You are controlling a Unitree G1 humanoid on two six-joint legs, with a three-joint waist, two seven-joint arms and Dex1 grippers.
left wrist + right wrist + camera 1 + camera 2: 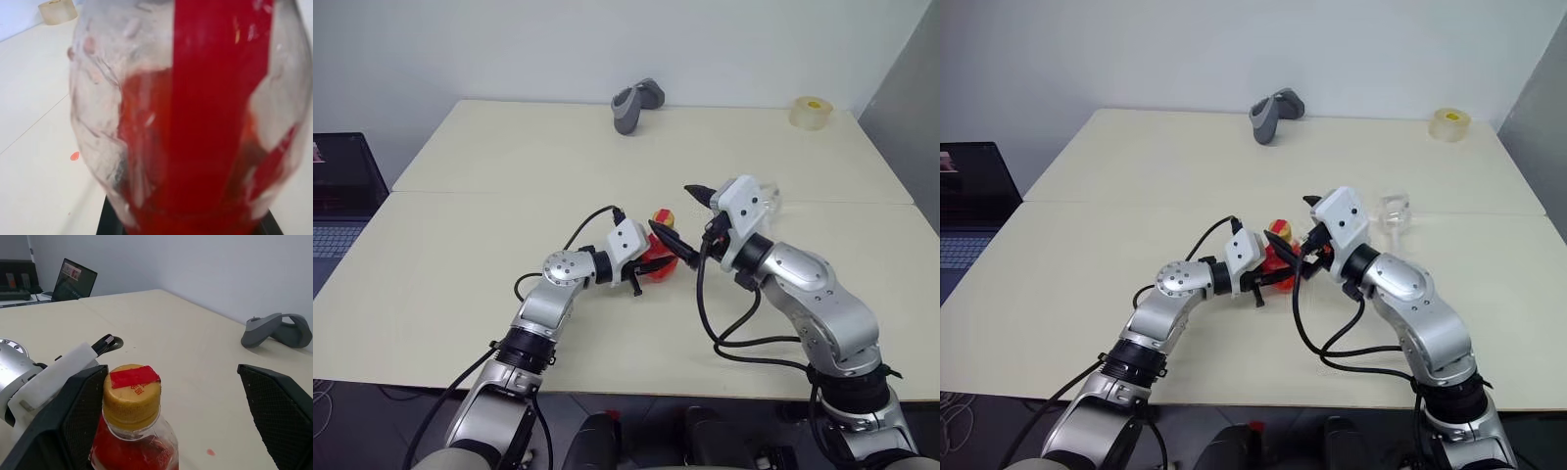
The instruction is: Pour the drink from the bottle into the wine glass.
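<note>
The left gripper (651, 262) is pinching the bottle (658, 257) around its rounded body, holding it upright near the middle of the table (489, 225), well back from the near edge. The red-orange drink (161, 161) is filling much of the bottle, and the cap (131, 390) is sitting on the neck — nothing can pour yet.

The right gripper (683, 217) is hovering at the cap with its fingers (274, 401) spread wide, one on each side, not touching it.

The wine glass (1394, 212) is standing just beyond the right wrist, toward the table's right edge.

Risks, as a judgement: the right arm is crowding the glass and could be knocking it over; a twist on the cap could be spinning the soft bottle in the left grip, or squeezing drink out once it loosens.
</note>
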